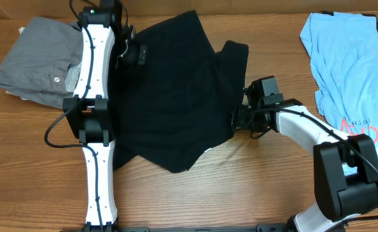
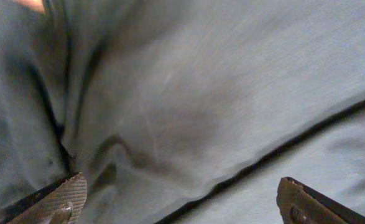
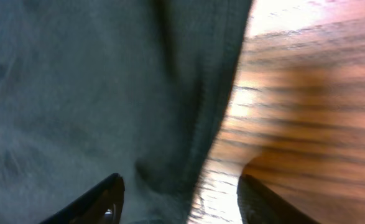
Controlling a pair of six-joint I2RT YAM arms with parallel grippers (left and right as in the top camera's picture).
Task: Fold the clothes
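A black t-shirt (image 1: 172,96) lies spread and rumpled in the middle of the wooden table. My left gripper (image 1: 129,53) is at its upper left corner; in the left wrist view the jaws (image 2: 179,199) are wide open just above the dark cloth (image 2: 170,93), holding nothing. My right gripper (image 1: 239,119) is at the shirt's right hem. In the right wrist view its jaws (image 3: 181,196) are open and straddle the shirt's edge (image 3: 188,124), one finger over cloth, the other over bare wood (image 3: 306,93).
A folded grey shirt (image 1: 37,61) lies at the back left, partly under my left arm. A light blue t-shirt (image 1: 353,71) with red print lies at the right edge. Bare table (image 1: 240,187) shows along the front.
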